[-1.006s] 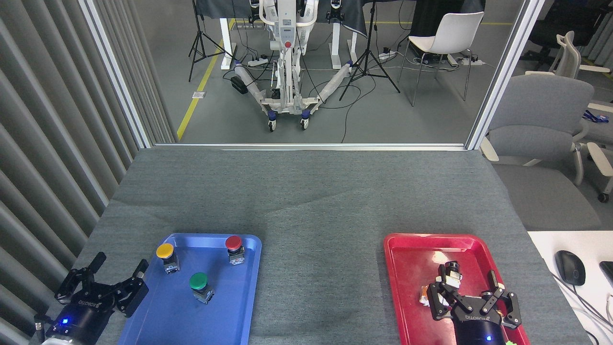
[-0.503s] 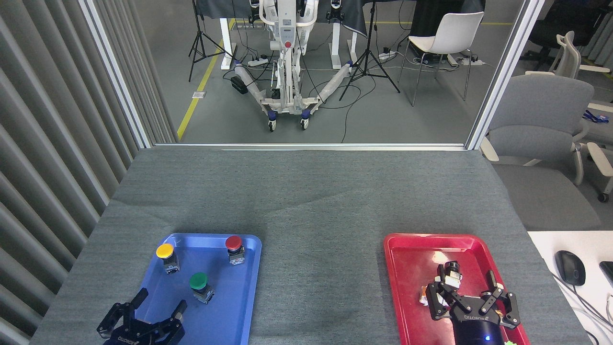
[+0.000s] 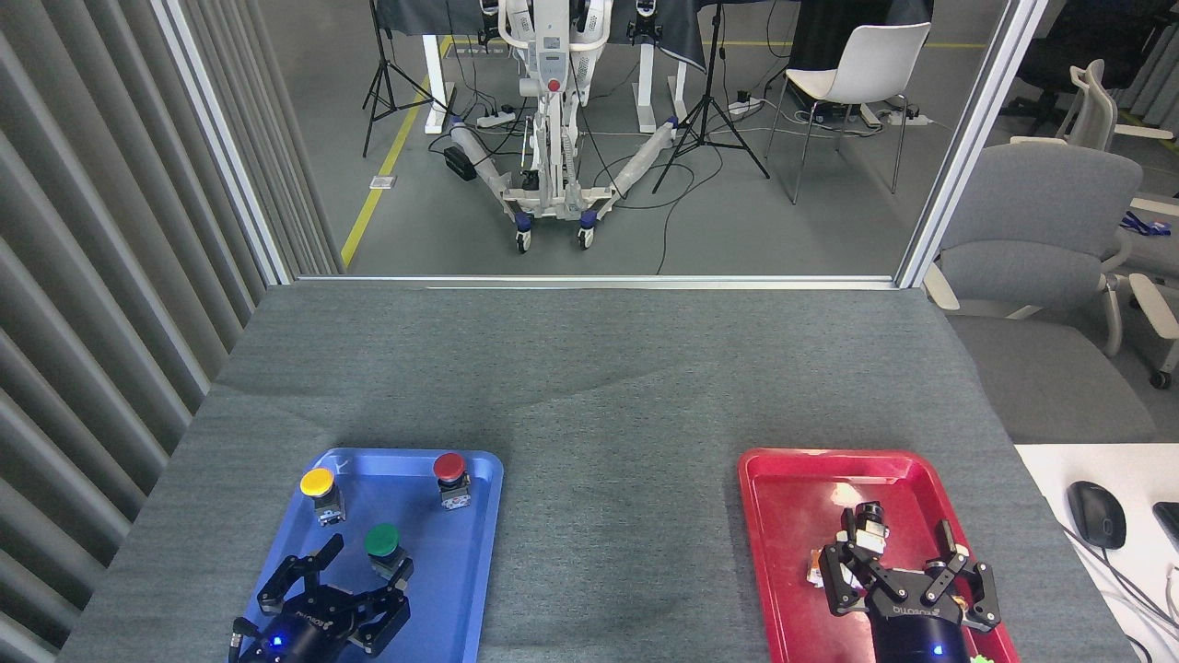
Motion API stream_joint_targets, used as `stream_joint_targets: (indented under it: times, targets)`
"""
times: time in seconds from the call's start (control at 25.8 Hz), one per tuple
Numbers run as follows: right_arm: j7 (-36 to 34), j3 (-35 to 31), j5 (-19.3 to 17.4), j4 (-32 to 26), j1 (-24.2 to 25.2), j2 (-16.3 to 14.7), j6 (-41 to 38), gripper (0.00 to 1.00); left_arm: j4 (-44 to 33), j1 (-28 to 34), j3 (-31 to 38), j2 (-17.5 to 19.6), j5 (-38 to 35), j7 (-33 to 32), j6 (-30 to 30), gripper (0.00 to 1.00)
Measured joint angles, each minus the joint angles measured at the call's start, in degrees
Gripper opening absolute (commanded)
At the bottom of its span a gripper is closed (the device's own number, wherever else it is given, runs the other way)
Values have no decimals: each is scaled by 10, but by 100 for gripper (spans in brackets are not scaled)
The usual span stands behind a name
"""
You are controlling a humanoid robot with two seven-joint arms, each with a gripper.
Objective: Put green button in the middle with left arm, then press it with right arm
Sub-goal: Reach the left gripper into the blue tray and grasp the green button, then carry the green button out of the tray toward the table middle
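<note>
The green button stands upright in the blue tray, below the yellow button and the red button. My left gripper is open over the tray's near part; its right finger reaches up beside the green button's base, its left finger stands further left. My right gripper is open over the red tray, with nothing between its fingers. The middle of the table is bare grey cloth between the two trays.
Small parts lie in the red tray near my right gripper, among them a black-and-silver piece. A white desk with a mouse adjoins the table's right side. Slatted panels line the left; an office chair stands beyond the right corner.
My left gripper has moved right and down, from beside the blue tray's left edge to over the tray just before the green button. The right gripper has stayed still.
</note>
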Motion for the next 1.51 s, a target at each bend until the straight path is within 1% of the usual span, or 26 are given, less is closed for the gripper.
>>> stream_joint_targets:
  times: [0.23,0.39,0.43,0.46,0.5,0.62,0.7,0.93,1.05,1.2,1.32,1.39,1.51]
  targets:
    - [0,0,0,0,-1,0,0,99,42,-23,-3,-2,-1,0,2,99]
    - [0,0,0,0,-1,0,0,99,60,-34,-12,-2,-2,0,2,95]
    - [0,0,0,0,-1,0,0,99,62,-35,-13,-2,-2,0,2,91]
    - [0,0,0,0,-1,0,0,99,63,-36,-14,-2,-2,0,2,86]
    - [0,0,0,0,-1,0,0,99,64,-37,-15,-1,-2,0,2,79]
    - [0,0,0,0,-1,1,0,99,65,-37,-16,-1,-2,3,2,49]
    - [0,0,0,0,-2,1,1,99,65,-37,-21,0,-3,6,2,33]
    - [1,0,0,0,-2,1,1,99,63,-34,-31,5,-3,10,-11,5]
    - [1,0,0,0,-2,1,2,99,55,-32,-32,8,-2,12,-34,0]
    - [1,0,0,0,-2,1,2,99,-8,-29,-32,9,2,36,-58,0]
    - [1,0,0,0,-2,1,2,99,-44,-35,-37,0,2,41,-62,0]
    - [1,1,1,0,-3,1,2,99,-42,-54,-59,-17,1,43,-64,0]
    - [1,1,1,0,-3,1,2,99,-5,-95,-115,-42,-1,33,-63,1]
